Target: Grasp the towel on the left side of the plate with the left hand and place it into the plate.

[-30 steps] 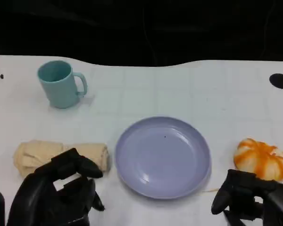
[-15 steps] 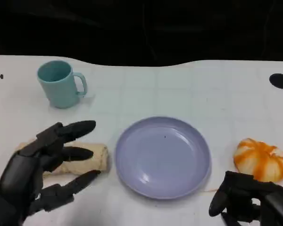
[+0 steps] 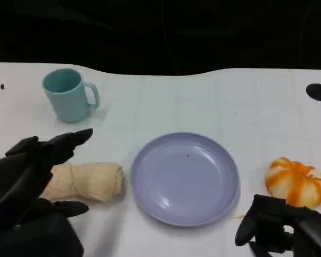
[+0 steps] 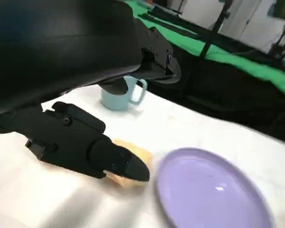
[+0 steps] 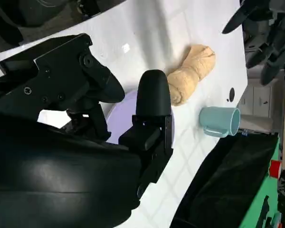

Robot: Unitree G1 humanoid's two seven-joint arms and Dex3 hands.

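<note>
- One towel lies just left of the plate, untouched.
- Your left hand hangs spread above its near end, holding nothing.
- Lower over the roll's middle, then close.

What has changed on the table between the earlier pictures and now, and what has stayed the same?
The left hand has opened from a curled pose and drawn back toward the picture's left edge, uncovering more of the towel; it holds nothing. The towel itself, the plate, the cup and the orange pumpkin-like object stayed put. The right hand kept resting near the table's front edge.
</note>
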